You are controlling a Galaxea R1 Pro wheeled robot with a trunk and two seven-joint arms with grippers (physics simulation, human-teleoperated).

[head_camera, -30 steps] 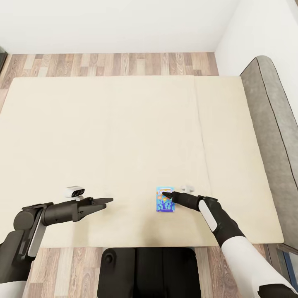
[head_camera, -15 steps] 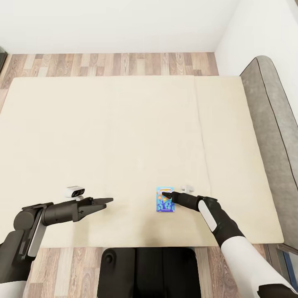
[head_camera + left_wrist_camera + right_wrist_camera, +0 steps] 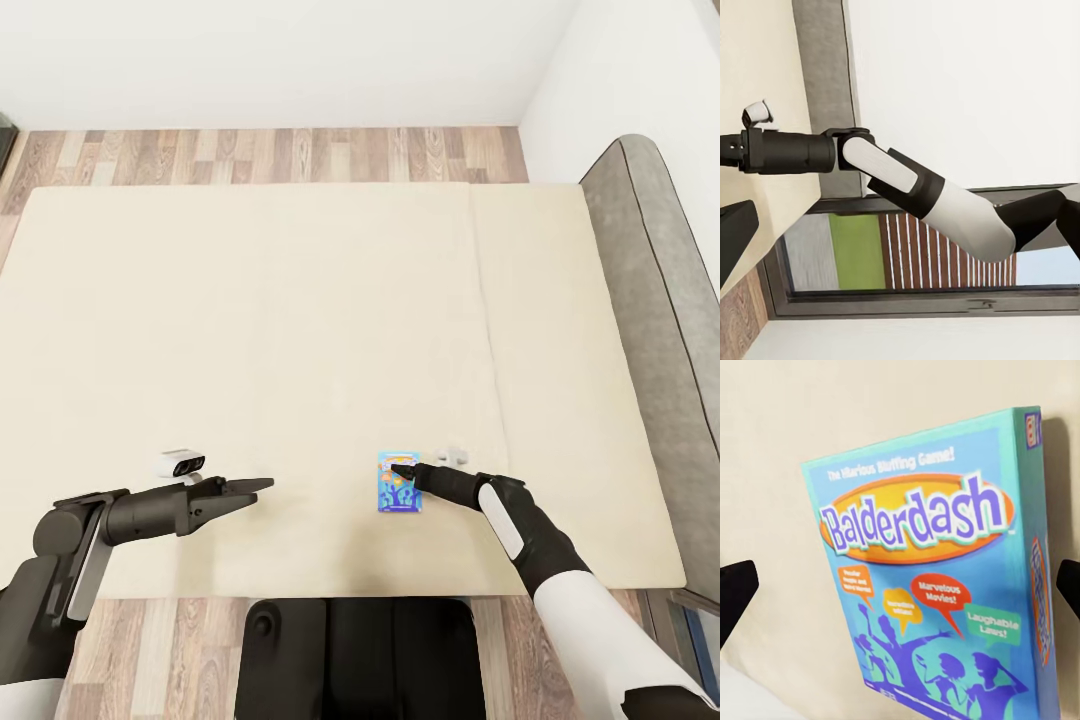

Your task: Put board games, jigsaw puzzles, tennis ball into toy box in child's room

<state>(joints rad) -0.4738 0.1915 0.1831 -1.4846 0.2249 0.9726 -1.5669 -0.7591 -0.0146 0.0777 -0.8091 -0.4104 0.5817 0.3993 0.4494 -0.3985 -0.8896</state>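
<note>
Blue board game (image 3: 934,577) (orange oval, "Balderdash") on bed (image 3: 300,330).

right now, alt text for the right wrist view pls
A blue Balderdash board game box lies flat on the cream bed, seen close up between the two dark fingertips of the open right gripper.

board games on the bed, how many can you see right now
1. A blue Balderdash board game lies flat on the bed, near its front edge, right under the right pincer, whose fingers sit open on either side of it. A second may be out of view.
</note>
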